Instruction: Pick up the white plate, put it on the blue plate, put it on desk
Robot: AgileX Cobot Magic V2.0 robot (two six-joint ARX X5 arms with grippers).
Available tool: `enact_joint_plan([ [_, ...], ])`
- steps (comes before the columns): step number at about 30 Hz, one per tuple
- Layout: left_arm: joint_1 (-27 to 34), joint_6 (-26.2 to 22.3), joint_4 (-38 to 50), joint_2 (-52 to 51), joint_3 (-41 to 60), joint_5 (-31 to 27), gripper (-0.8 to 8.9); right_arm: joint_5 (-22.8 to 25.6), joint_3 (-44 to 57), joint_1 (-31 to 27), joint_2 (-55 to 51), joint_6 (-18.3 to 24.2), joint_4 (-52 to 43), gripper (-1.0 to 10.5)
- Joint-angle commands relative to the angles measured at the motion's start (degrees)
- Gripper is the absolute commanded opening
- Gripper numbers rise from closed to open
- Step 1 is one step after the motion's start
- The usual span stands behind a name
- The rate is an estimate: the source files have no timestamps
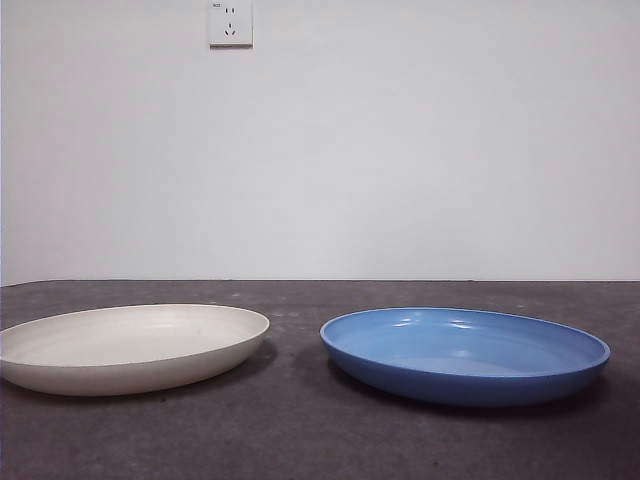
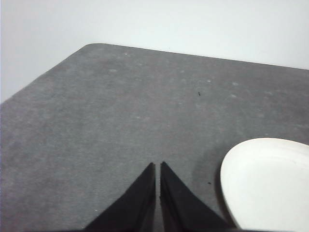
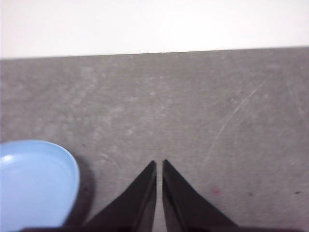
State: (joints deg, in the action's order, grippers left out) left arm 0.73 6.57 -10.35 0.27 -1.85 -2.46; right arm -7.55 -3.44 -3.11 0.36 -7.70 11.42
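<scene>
The white plate (image 1: 130, 346) rests flat on the desk (image 1: 300, 430) at the left of the front view. Beside it on the right lies the blue plate (image 1: 465, 353), a small gap apart. Neither arm shows in the front view. In the left wrist view my left gripper (image 2: 158, 165) is shut and empty above bare desk (image 2: 120, 121), with the white plate's rim (image 2: 268, 186) off to one side. My right gripper (image 3: 159, 163) is likewise shut and empty over the desk (image 3: 193, 106), with the blue plate (image 3: 34, 183) off to its side.
A white wall with a power socket (image 1: 230, 22) stands behind the desk. The desk's rounded far corner (image 2: 91, 46) shows in the left wrist view.
</scene>
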Motion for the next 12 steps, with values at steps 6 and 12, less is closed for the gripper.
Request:
enact_joint_plan([
  [6, -0.57, 8.37, 3.3, 1.01, -1.4, 2.34, 0.17, -1.4, -2.86, -0.02, -0.09, -16.11, -1.7, 0.1],
  [12, -1.2, 10.47, 5.49, 4.98, -7.21, 2.36, 0.17, -1.62, -8.11, -0.02, 3.37, -21.64, -0.59, 0.1],
])
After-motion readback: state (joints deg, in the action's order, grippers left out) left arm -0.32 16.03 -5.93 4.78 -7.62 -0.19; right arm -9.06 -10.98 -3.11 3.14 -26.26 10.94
